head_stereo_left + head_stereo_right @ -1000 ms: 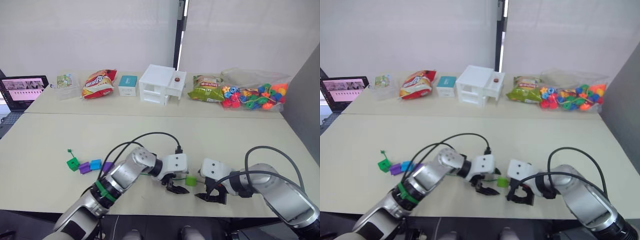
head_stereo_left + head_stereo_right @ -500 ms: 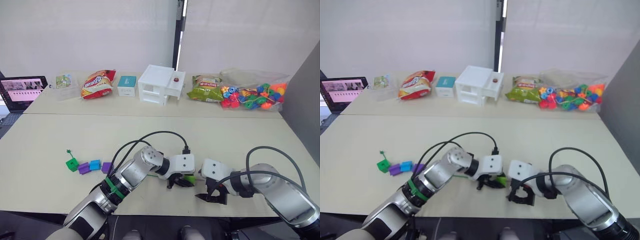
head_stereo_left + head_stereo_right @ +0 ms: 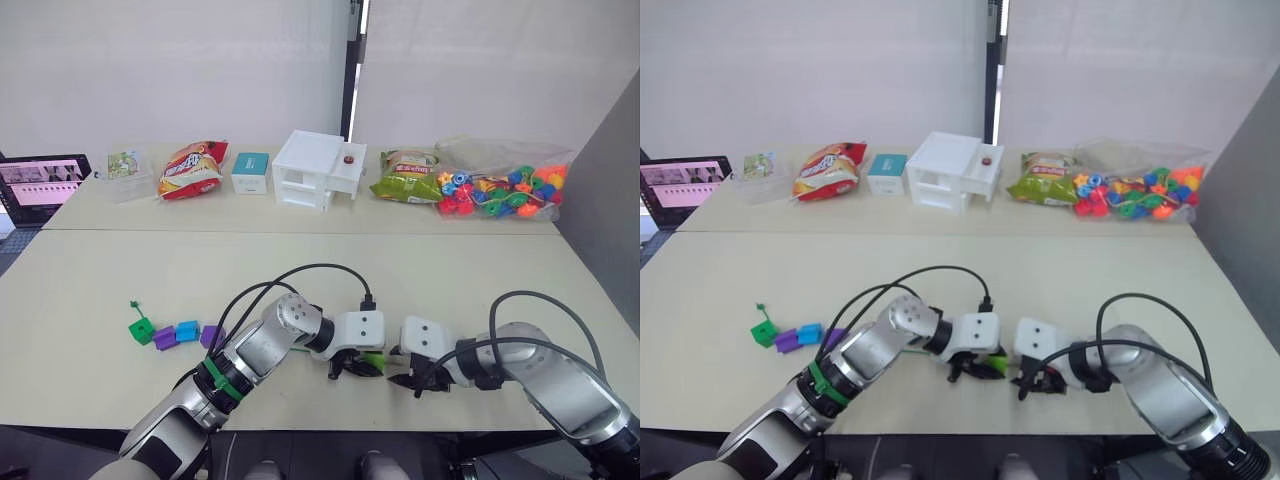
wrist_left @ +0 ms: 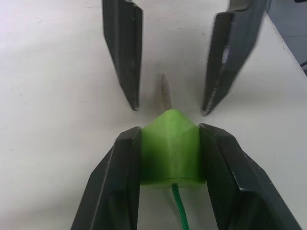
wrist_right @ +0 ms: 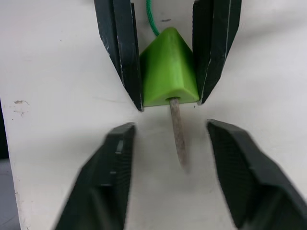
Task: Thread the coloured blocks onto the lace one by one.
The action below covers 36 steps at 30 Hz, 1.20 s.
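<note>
Light green plastic sits pinched in the left gripper [image 4: 169,158]: the light green block [image 4: 170,146], close to the bench's near edge, with the lace's pale tip [image 5: 177,129] poking through between the right gripper's [image 5: 175,143] spread fingers. Four threaded blocks [image 3: 175,332] lie farther left, so this looks like the last. Open bench [image 3: 460,270] stretches beyond.

5 coloured blocks: 1 light green block [image 4: 170,146], 1 dark green block [image 3: 140,330], 2 purple blocks [image 3: 165,339], though the second is half hidden behind the left arm, and 1 blue block [image 3: 187,330]. 1 lace [image 4: 179,211]. 2 grippers. Along the table's [image 3: 100,270] far edge, 2 snack bags [image 3: 193,168] and 1 bag of beads [image 3: 505,190].
</note>
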{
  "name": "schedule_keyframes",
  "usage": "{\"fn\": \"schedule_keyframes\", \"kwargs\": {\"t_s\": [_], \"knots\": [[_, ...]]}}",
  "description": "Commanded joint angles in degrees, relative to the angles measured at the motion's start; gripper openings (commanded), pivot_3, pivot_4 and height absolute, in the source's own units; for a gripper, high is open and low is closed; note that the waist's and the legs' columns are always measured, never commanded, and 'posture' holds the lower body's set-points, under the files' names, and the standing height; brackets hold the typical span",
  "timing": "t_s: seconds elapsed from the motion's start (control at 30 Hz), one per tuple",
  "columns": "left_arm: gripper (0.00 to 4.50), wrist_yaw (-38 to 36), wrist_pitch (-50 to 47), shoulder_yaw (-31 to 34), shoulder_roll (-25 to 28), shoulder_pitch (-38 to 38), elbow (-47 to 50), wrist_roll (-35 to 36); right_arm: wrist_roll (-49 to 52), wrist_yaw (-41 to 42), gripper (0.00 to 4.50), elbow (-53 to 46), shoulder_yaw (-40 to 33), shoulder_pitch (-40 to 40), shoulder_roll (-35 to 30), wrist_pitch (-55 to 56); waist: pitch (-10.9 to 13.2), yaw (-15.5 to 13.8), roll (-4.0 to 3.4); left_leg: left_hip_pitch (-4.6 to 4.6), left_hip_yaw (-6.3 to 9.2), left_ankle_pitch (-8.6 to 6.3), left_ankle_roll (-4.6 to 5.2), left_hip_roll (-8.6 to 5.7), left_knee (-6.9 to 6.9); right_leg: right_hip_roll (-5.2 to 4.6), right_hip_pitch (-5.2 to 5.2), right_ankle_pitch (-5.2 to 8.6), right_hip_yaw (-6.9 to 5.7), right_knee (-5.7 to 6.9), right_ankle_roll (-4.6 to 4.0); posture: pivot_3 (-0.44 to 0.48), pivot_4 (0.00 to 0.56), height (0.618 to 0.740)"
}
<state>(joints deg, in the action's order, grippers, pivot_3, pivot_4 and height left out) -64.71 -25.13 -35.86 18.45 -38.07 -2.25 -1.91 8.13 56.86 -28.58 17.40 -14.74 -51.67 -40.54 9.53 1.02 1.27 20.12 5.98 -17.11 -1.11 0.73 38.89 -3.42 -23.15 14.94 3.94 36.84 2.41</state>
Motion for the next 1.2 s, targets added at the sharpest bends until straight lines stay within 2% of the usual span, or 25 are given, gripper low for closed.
{"fn": "schedule_keyframes", "kwargs": {"t_s": [0.03,0.13,0.3,0.53,0.63,0.73,0.87,1.03,1.2], "knots": [[1.3,-1.41,-0.62,-1.45,0.57,1.35,-0.34,-0.12,-1.29,-0.31,0.93,1.51,0.08,-0.53,-0.52,1.07,0.0,-0.02,0.0,0.0,0.0,0.0,0.0,0.0,0.0,0.0,0.0,0.0,0.0,0.0,0.0,0.0,0.15,0.74],[1.3,-1.62,-0.63,-1.15,0.89,1.53,0.01,0.08,-2.42,-0.19,0.0,2.5,0.65,-0.69,-1.04,2.56,0.0,0.01,0.0,0.0,0.0,0.0,0.0,0.0,0.0,0.0,0.0,0.0,0.0,0.0,0.0,0.0,0.15,0.74],[1.3,-1.89,-1.63,1.11,4.47,2.73,2.14,0.25,-1.9,0.73,0.0,2.38,0.07,-1.87,-1.42,4.2,0.0,0.44,0.0,-0.02,0.0,0.0,0.0,0.02,-0.01,0.02,-0.02,0.0,0.0,0.05,0.0,0.0,0.15,0.74],[1.3,-3.88,-2.93,6.43,14.11,4.85,8.29,2.56,0.72,1.94,0.0,-1.06,-1.87,-4.25,-1.62,2.22,0.01,1.38,-0.02,-0.04,0.0,0.0,0.0,0.05,-0.02,0.03,-0.08,0.0,0.0,0.17,0.0,0.0,0.15,0.74],[1.3,-5.45,-1.68,9.58,19.89,6.72,9.75,3.4,1.46,1.72,0.0,-2.8,-2.25,-4.38,-1.25,0.64,0.02,1.45,-0.03,-0.04,0.01,0.0,0.0,0.05,-0.03,0.03,-0.1,0.0,0.0,0.18,0.0,0.0,0.15,0.74],[1.3,-7.1,1.29,12.46,26.08,9.44,8.15,3.9,1.65,1.21,0.0,-3.41,-2.42,-3.82,-0.91,-0.08,0.03,1.58,-0.04,-0.04,0.0,0.0,0.0,0.07,-0.05,0.03,-0.13,0.0,0.0,0.18,0.0,0.0,0.15,0.74],[1.3,-8.39,5.9,14.41,30.6,12.09,5.62,3.52,1.6,0.65,0.0,-3.53,-1.99,-2.66,-1.07,-0.15,0.03,1.34,-0.06,-0.05,0.0,0.0,0.0,0.07,-0.06,0.02,-0.11,0.01,0.0,0.17,-0.01,0.0,0.15,0.74],[1.3,-9.82,11.41,16.4,34.61,15.09,1.57,2.8,1.26,0.32,0.0,-3.25,-1.33,-1.67,-1.42,0.11,0.02,1.63,-0.09,-0.13,-0.03,0.0,0.0,0.09,-0.11,0.03,-0.12,0.01,0.0,0.2,-0.02,0.0,0.15,0.74],[1.3,-9.9,15.72,17.1,36.31,16.17,-1.83,1.32,0.9,0.23,0.0,-2.76,-1.49,-1.04,-1.96,0.38,-0.03,1.63,-0.21,-0.25,-0.06,0.0,0.01,0.1,-0.13,0.04,-0.05,0.01,0.0,0.24,-0.03,0.0,0.15,0.74]]}}
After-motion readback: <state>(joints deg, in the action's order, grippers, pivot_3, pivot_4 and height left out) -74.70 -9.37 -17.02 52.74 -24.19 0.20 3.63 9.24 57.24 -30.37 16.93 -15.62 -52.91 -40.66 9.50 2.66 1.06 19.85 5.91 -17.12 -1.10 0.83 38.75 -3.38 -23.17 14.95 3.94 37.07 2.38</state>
